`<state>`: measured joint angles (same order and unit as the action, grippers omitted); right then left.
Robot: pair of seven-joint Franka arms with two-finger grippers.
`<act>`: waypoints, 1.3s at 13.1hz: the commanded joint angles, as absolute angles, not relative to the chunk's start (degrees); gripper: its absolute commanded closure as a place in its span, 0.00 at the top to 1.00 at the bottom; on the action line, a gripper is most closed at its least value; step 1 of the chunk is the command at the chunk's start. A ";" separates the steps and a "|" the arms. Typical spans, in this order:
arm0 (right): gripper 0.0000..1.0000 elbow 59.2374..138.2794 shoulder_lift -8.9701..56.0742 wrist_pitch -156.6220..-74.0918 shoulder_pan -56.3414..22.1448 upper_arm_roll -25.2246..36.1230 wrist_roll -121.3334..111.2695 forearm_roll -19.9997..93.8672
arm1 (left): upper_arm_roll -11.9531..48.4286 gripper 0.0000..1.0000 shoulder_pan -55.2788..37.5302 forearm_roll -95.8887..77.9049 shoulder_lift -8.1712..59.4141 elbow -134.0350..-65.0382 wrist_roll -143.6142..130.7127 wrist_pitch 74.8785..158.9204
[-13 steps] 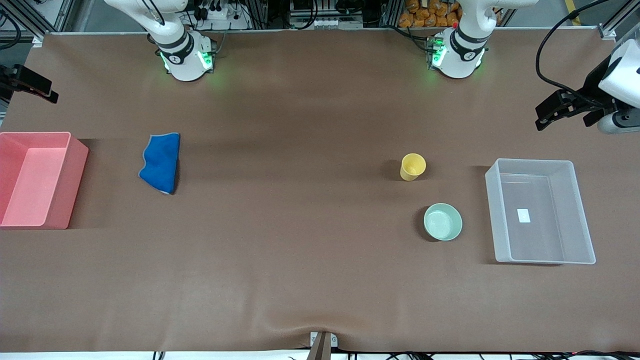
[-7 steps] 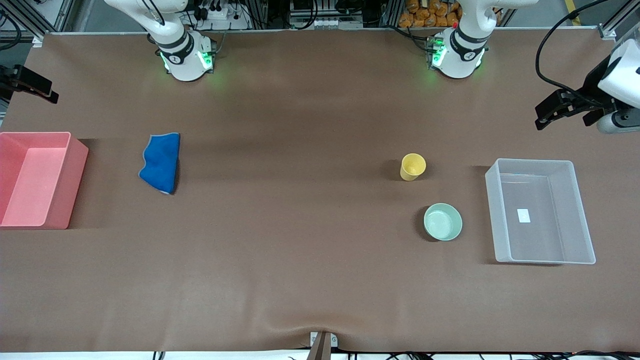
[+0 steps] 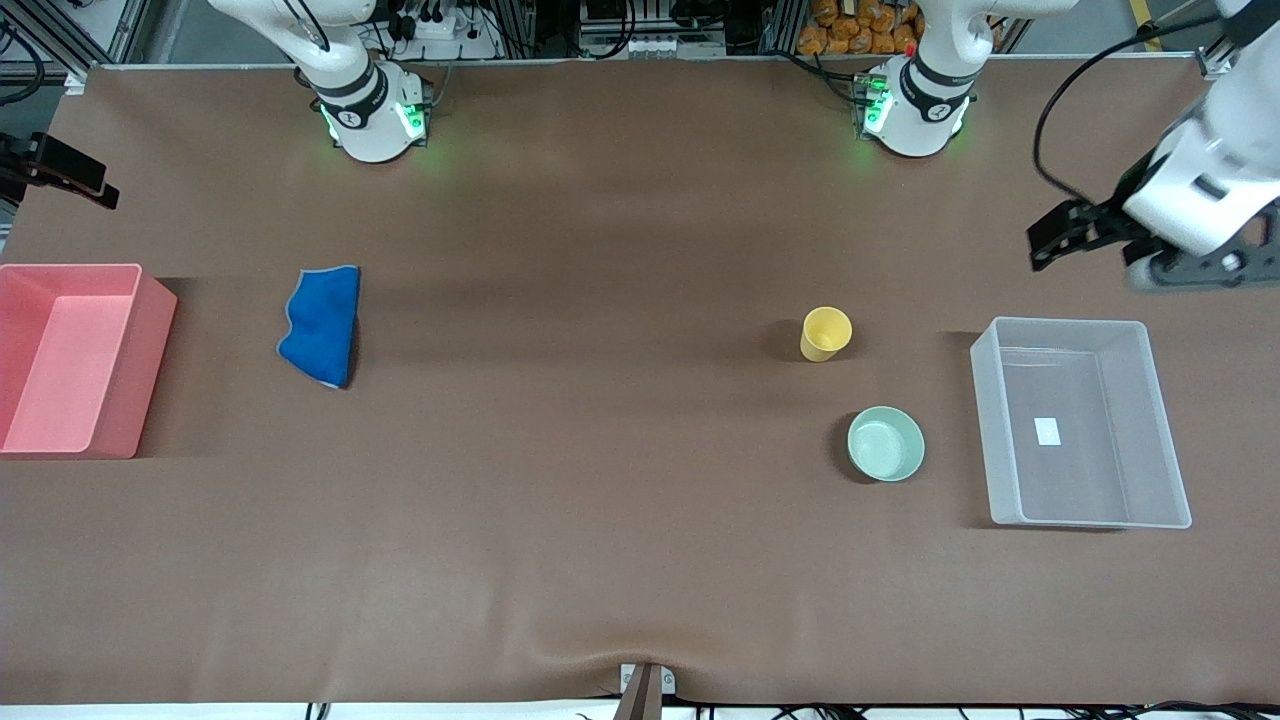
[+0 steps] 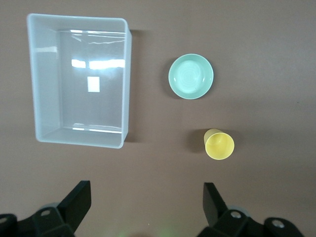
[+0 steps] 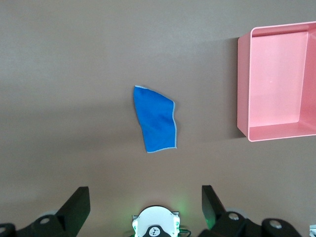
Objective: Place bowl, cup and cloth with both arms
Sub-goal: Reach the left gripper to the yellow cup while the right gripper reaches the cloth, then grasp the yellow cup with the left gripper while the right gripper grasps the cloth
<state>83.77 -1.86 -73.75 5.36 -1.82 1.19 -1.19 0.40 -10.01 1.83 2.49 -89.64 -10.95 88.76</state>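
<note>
The mint-green bowl (image 3: 886,444) and the yellow cup (image 3: 826,333) stand upright on the table toward the left arm's end, the bowl nearer the front camera. Both show in the left wrist view, the bowl (image 4: 191,76) and the cup (image 4: 219,144). The blue cloth (image 3: 322,325) lies crumpled toward the right arm's end and shows in the right wrist view (image 5: 155,120). My left gripper (image 3: 1052,240) (image 4: 146,195) is open and empty, high over bare table beside the clear bin. My right gripper (image 3: 95,190) (image 5: 144,197) is open and empty, high up at the right arm's end, waiting.
A clear plastic bin (image 3: 1080,322) stands beside the bowl at the left arm's end and shows in the left wrist view (image 4: 79,17). A pink bin (image 3: 150,370) stands beside the cloth at the right arm's end and shows in the right wrist view (image 5: 244,89). The right arm's base (image 5: 155,224) shows below the right gripper.
My left arm's hand has swung in over the table, toward the cup and the clear bin. The right arm and all the objects have not moved.
</note>
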 commanded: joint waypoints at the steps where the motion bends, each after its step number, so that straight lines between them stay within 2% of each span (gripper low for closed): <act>1: 1.00 82.97 -0.79 -73.65 3.86 -1.41 1.06 -2.55 | 2.54 1.00 -10.11 0.70 2.02 -96.39 -10.72 94.20; 4: 1.00 82.97 3.93 -77.24 4.22 -1.41 1.23 -1.67 | 6.06 1.00 -10.02 0.70 1.67 -104.83 -11.95 100.70; 7: 1.00 82.97 14.56 -81.38 4.04 -1.41 1.76 -1.67 | 8.25 1.00 -10.11 0.44 1.84 -113.70 -11.95 109.66; 9: 1.00 83.50 16.08 -81.30 7.45 -1.23 1.32 -0.97 | 9.84 1.00 -10.11 0.09 2.37 -119.33 -12.21 116.86; 12: 1.00 83.67 21.87 -80.25 9.06 -1.23 -1.38 -1.05 | 9.93 1.00 -10.19 -1.32 6.14 -121.72 -13.18 122.50; 15: 1.00 83.67 28.10 -80.25 5.81 -1.41 -10.44 -0.97 | 10.90 1.00 -10.11 -1.41 8.70 -126.11 -13.62 129.96; 17: 1.00 85.07 29.79 -80.16 4.05 -1.41 -11.60 -1.23 | 11.16 1.00 -10.20 -1.41 9.84 -128.92 -13.80 135.06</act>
<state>85.25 27.59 -81.16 5.88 -1.41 -9.67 -1.01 10.45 -10.43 -0.17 9.74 -126.03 -12.90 130.69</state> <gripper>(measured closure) 0.000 0.000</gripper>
